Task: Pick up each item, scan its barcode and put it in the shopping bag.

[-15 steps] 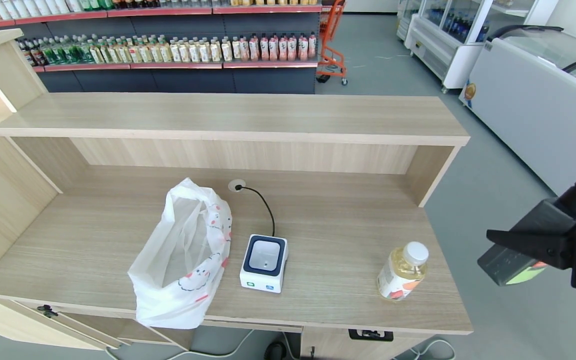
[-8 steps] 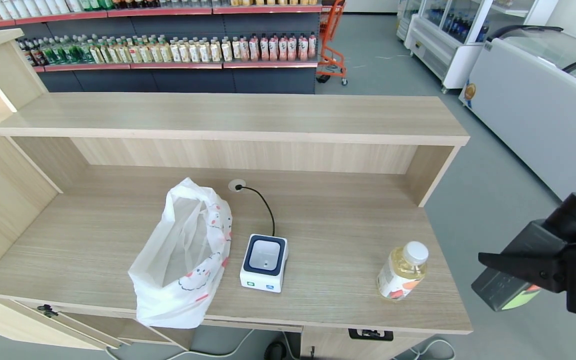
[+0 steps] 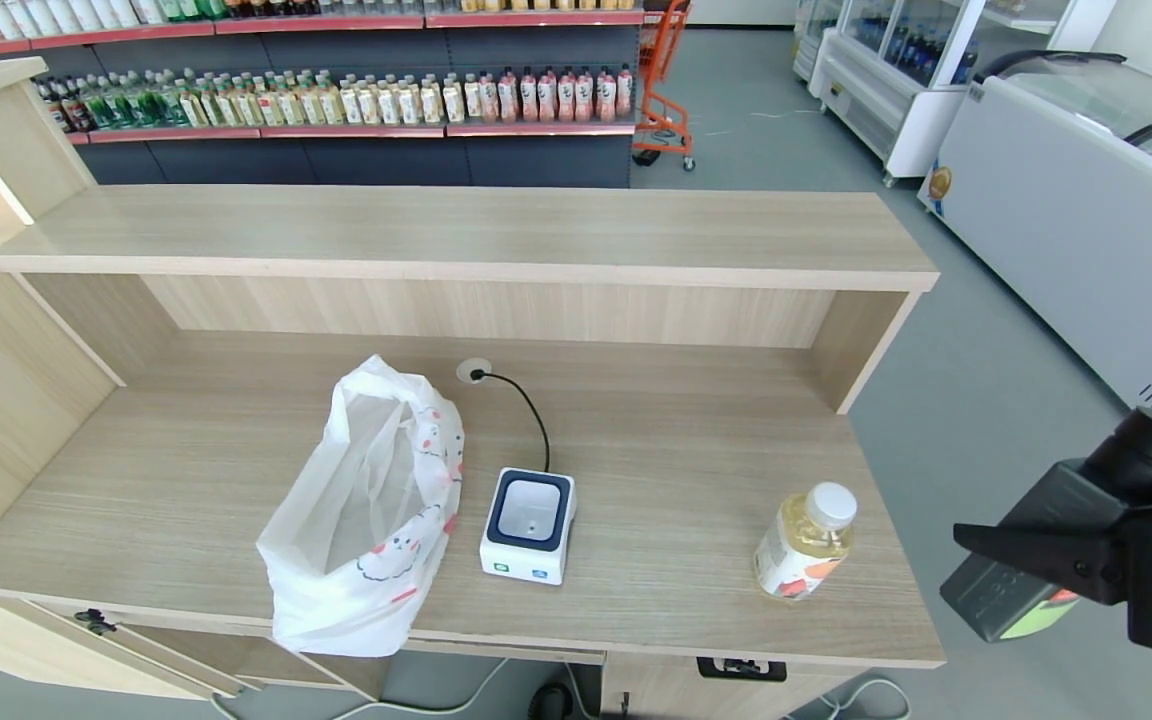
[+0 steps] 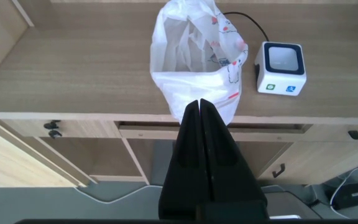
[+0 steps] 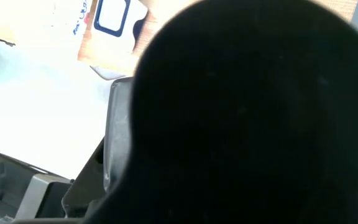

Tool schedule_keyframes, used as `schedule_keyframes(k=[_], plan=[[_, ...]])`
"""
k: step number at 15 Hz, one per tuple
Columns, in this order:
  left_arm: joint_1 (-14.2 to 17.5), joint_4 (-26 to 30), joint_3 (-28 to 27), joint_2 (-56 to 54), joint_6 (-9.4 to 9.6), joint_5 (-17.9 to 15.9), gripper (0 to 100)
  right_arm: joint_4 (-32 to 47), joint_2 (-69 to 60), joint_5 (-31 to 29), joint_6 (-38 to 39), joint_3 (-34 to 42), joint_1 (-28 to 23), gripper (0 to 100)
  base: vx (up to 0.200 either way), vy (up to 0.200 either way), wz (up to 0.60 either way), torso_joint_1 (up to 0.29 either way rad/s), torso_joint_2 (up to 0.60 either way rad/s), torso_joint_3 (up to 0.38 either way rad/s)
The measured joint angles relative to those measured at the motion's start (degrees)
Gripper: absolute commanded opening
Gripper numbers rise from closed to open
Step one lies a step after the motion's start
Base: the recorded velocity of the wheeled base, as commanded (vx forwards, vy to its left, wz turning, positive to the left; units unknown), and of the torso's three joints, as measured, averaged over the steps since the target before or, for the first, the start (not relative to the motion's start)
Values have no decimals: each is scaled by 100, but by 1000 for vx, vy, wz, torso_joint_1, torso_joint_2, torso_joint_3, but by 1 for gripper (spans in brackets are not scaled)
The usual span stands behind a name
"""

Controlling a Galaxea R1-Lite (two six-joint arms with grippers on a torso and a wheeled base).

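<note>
Pickup pending: our right gripper (image 3: 976,570), holding a dark item, must reach left for the white-capped yellow plastic bottle (image 3: 804,543); our left gripper's (image 4: 199,109) jaws sit together.

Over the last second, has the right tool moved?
Yes. In the head view the right tool has sunk lower against the bottle, which has not moved, staying off the counter's right end.

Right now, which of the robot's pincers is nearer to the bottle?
Right. The right pincer hangs just off the counter's end, beside the bottle. The left pincer sits in front of the shopping bag, with the scanner between bag and bottle.
</note>
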Motion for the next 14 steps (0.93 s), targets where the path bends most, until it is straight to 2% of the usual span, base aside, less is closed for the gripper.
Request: schedule_keyframes(k=[8, 14], plan=[[2, -2, -2, 0, 1, 2, 0, -30, 5, 10, -6, 149, 102, 0, 0, 200, 0, 1, 4, 3], [0, -2, 2, 0, 0, 2, 0, -728, 763, -66, -6, 1, 163, 0, 0, 200, 0, 3, 5, 2]])
